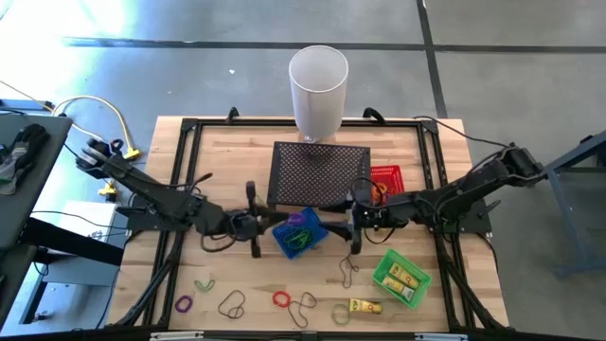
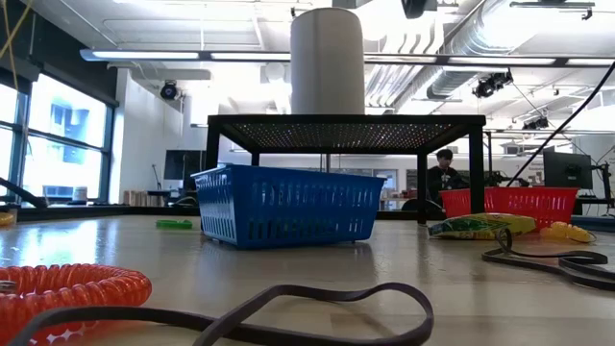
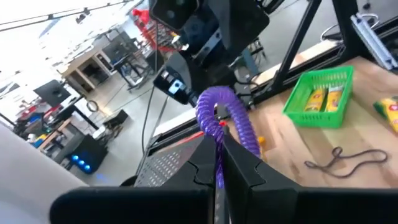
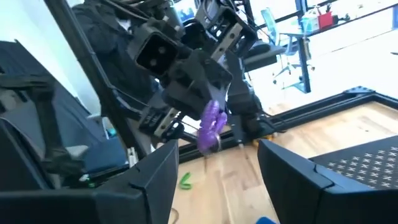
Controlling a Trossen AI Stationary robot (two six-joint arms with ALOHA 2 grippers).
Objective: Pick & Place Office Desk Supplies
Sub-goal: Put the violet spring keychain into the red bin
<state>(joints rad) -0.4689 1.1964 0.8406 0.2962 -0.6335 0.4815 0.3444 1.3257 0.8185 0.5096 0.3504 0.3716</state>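
Left pincer [image 3: 219,158] clamped tight on a purple coiled band [image 3: 227,115], held up off the surface above the middle, just beside the blue basket [image 1: 299,233]. Right pincer [image 4: 217,165] facing it from close by, fingers [image 4: 292,177] about half open and holding nothing, the purple band hanging just ahead of the gap between them but not touching.

Blue basket at the centre of the surface, in front of the black mesh stand [image 1: 320,174], with green and dark bands inside. Red basket [image 1: 386,177] just beside the stand toward the right edge. Green basket [image 1: 401,276] near the front right corner, with yellow rectangular packets [image 1: 405,278] inside; another yellow packet [image 1: 363,306] loose just beside it, near the front edge. Printing on the packets too small to read. Loose bands scattered along the front edge: a green one [image 1: 204,283], a small purple one [image 1: 184,304], a red one [image 1: 281,299], several dark ones [image 1: 232,305]. White cylinder [image 1: 318,92] at the back edge.
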